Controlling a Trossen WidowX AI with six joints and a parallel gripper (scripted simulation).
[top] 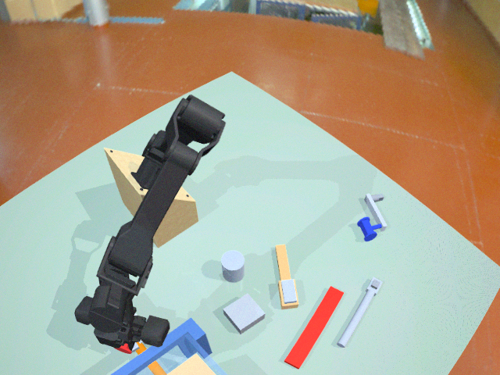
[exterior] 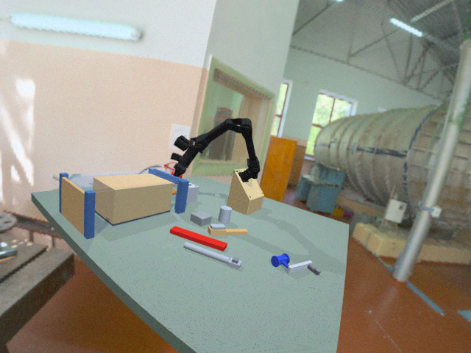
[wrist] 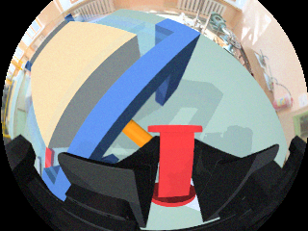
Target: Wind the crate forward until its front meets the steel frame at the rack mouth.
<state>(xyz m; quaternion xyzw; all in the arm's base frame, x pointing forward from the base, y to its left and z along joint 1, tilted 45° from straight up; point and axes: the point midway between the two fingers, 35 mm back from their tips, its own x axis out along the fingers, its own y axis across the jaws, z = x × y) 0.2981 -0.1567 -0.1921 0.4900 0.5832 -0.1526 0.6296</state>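
Observation:
My gripper (top: 127, 345) (exterior: 177, 174) (wrist: 171, 141) is shut on the red knob (top: 126, 348) (wrist: 176, 166) of the handle, in front of the blue frame. The pale grey winch (exterior: 193, 193) is mostly hidden by my arm in the top view; whether the key sits in its hole cannot be seen. The orange strap (top: 155, 365) (exterior: 174, 192) (wrist: 137, 133) runs under the frame bar. The tan crate (top: 195, 366) (exterior: 132, 199) (wrist: 77, 58) looks flat inside the cubby, its front close behind the blue frame (top: 191, 325) (exterior: 182, 197) (wrist: 130, 82). Contact between them cannot be told.
A grey block (top: 244, 311) (exterior: 200, 218) and a grey cylinder (top: 233, 264) (exterior: 224, 214) stand near the frame. Beyond lie a wooden-handled tool (top: 282, 260), a red bar (top: 315, 326), a grey rod tool (top: 357, 315) and a blue-knobbed crank (top: 367, 228) (exterior: 280, 259).

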